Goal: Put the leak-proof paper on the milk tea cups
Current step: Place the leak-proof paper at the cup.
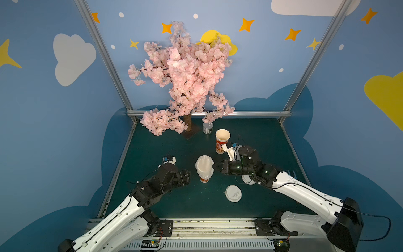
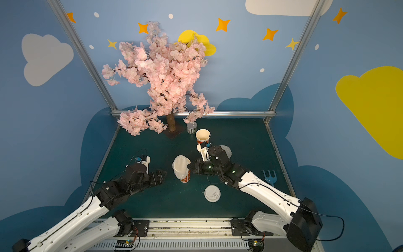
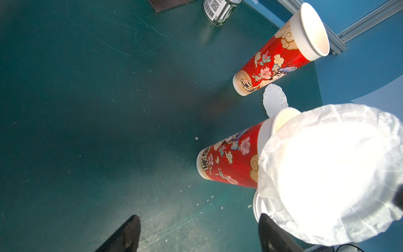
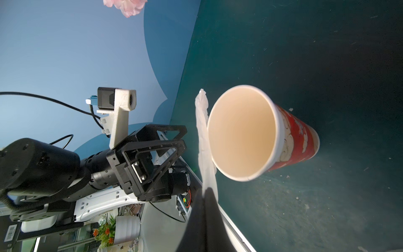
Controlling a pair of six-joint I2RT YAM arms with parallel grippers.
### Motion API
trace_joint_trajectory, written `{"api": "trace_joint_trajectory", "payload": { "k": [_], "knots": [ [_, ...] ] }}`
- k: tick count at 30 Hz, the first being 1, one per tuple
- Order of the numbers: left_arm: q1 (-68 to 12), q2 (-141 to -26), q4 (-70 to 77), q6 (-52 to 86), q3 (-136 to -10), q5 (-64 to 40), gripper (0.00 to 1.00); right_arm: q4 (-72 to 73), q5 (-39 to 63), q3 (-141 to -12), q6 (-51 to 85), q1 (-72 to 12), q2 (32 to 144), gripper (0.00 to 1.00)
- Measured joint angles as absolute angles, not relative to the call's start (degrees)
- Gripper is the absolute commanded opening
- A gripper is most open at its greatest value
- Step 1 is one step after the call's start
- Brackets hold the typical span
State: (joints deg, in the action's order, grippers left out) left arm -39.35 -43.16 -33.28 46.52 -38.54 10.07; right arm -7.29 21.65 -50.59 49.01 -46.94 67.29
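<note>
1. One leak-proof paper (image 1: 204, 167) tilts over the near milk tea cup (image 1: 204, 179), its edge pinched in the right jaws; left jaws gape empty.
2. Light, flimsy, crushable: grip only its pleated rim.

Both top views look from high above the near edge, down and forward across the whole table (image 1: 261, 135) to the far wall. They stand side by side and share almost everything. The left wrist camera sits low and close, facing right and far, toward the near cup (image 3: 229, 159) and the far cup (image 3: 272, 61). The right wrist camera faces left, very close to the near cup's mouth, with the left arm (image 4: 43, 163) beyond. All four views share the near cup.
</note>
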Motion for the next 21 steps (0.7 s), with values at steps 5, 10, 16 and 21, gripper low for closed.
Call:
{"api": "trace_joint_trajectory", "payload": {
  "k": [5,10,16,21],
  "knots": [
    [-39.07,-44.01,-32.93,46.24,-39.11,9.61,0.85,-7.18,23.27,-50.7,48.97,-43.88,69.04,0.0],
    [-38.85,-44.64,-32.69,45.91,-39.66,8.91,0.85,-7.42,25.39,-51.0,49.06,-41.28,70.96,0.0],
    [-38.59,-45.21,-32.47,45.39,-39.66,8.49,0.85,-7.64,28.01,-52.36,48.99,-39.94,73.32,0.0],
    [-38.37,-45.67,-32.45,45.23,-39.66,8.03,0.85,-7.81,30.17,-53.04,48.84,-39.42,75.11,0.0]
  ]
}}
